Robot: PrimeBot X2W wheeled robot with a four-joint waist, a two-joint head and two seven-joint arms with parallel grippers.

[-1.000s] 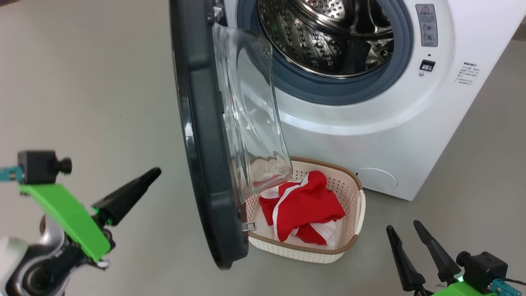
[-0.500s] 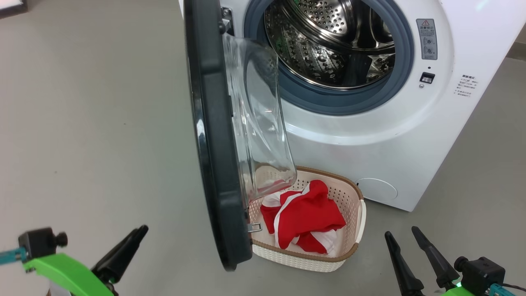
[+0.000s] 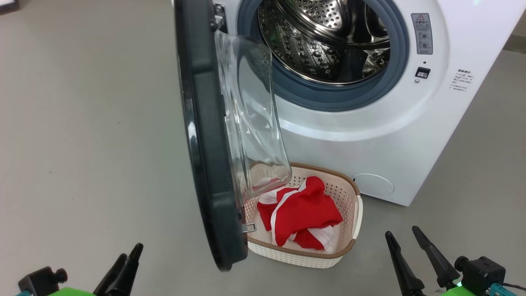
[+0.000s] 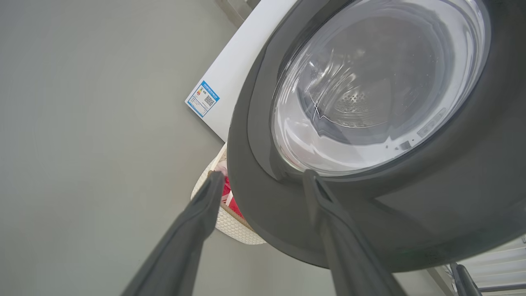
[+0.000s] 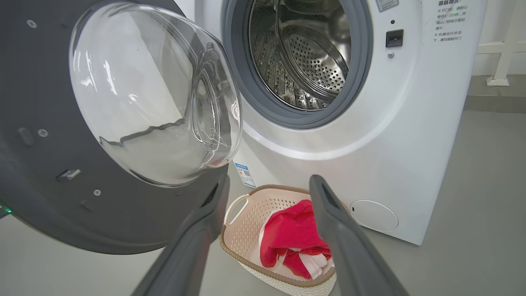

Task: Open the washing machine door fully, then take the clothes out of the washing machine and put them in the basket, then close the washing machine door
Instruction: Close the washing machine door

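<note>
The washing machine [image 3: 370, 135] stands with its steel drum [image 3: 324, 37] showing nothing inside. The washing machine door [image 3: 205, 144] hangs open, edge-on to the head view, its glass bowl [image 3: 250, 119] bulging right. Below it sits the basket [image 3: 347, 242] with the red and white clothes [image 3: 304, 213] in it. My left gripper [image 3: 130, 253] is open at the lower left, empty, left of the door. From the left wrist, its fingers [image 4: 205, 205] point at the door's black outer rim [image 4: 370, 213]. My right gripper [image 3: 402, 232] is open and empty at the lower right, facing the basket [image 5: 234, 234].
Grey floor [image 3: 82, 123] lies open to the left of the door. A small round white flap [image 3: 373, 183] sits low on the machine's front. A blue label [image 4: 202, 98] is on its side. White railing posts [image 5: 501, 61] stand behind the machine at the right.
My left gripper has sunk toward the bottom edge of the head view and its fingers have parted. The camera shifted a little. The door, basket and clothes stay as they were.
</note>
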